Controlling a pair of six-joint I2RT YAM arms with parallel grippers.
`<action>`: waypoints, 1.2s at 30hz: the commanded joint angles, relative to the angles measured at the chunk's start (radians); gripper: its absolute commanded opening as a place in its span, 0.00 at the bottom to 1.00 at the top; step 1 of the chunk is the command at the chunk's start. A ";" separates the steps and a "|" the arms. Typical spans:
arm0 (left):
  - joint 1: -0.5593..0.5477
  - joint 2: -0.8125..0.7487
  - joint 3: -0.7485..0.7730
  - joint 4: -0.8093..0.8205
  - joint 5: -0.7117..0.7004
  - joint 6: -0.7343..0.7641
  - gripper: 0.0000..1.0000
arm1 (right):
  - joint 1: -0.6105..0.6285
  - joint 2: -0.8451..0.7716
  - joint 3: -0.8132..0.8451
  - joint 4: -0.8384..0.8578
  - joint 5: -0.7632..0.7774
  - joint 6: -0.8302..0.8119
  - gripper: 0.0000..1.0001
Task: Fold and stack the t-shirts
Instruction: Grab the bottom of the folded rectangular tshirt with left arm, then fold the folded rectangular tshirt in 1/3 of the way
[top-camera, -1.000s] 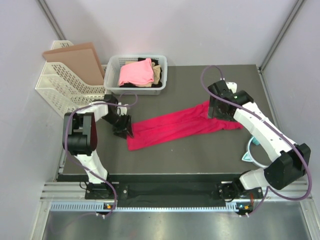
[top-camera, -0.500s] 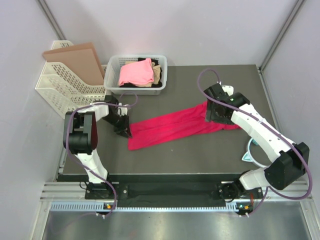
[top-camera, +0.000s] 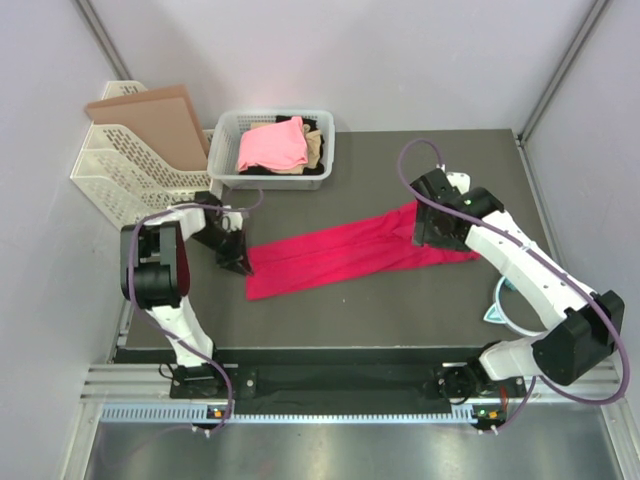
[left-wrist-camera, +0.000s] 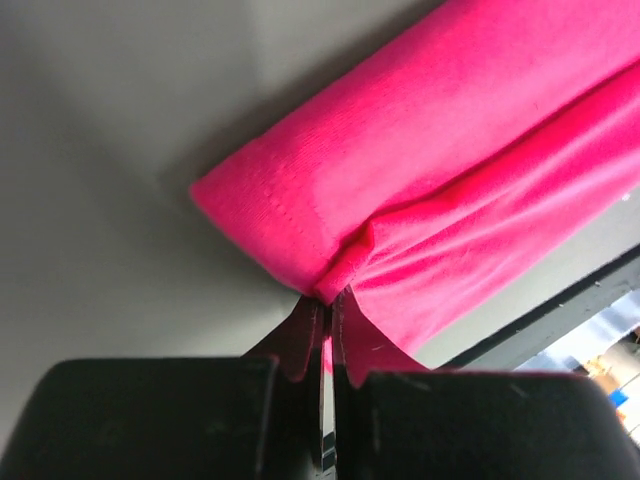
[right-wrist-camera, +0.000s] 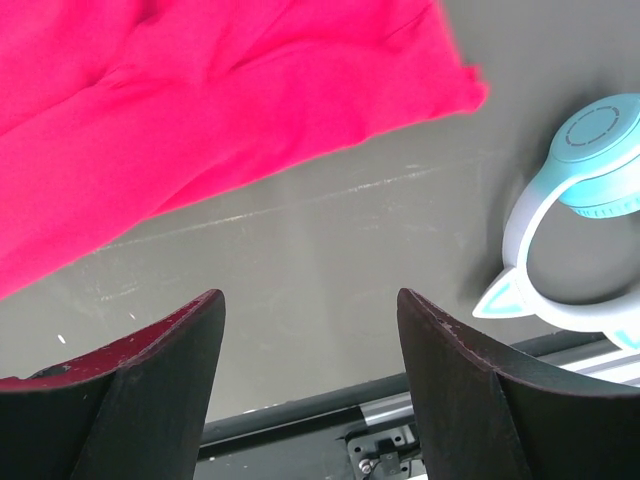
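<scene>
The left end effector has moved a little toward 9 o'clock. It has pulled the crimson t-shirt along with it. The shirt's left end now sits further left on the surface. The shirt lies as a long band from 8 o'clock up to 2 o'clock. I think this pull is to stretch it flat, and it is already folded lengthwise.

The left end effector is squeezed together on the middle of the shirt's left end. The right end effector has hardly moved and sits over the shirt's right end. Its fingers are wide apart and hold nothing. Blue headphones lie near it at 4 o'clock. A light pink t-shirt waits in the white basket at 11 o'clock.
</scene>
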 joint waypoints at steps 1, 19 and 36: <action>0.188 0.009 0.027 -0.038 -0.207 0.187 0.00 | 0.019 -0.041 -0.004 -0.004 0.019 0.012 0.70; 0.237 -0.160 0.216 -0.339 -0.160 0.360 0.00 | 0.022 -0.073 -0.046 0.023 0.003 0.017 0.69; -0.153 -0.167 0.316 -0.355 -0.184 0.201 0.00 | 0.022 -0.121 -0.106 0.040 0.015 0.001 0.69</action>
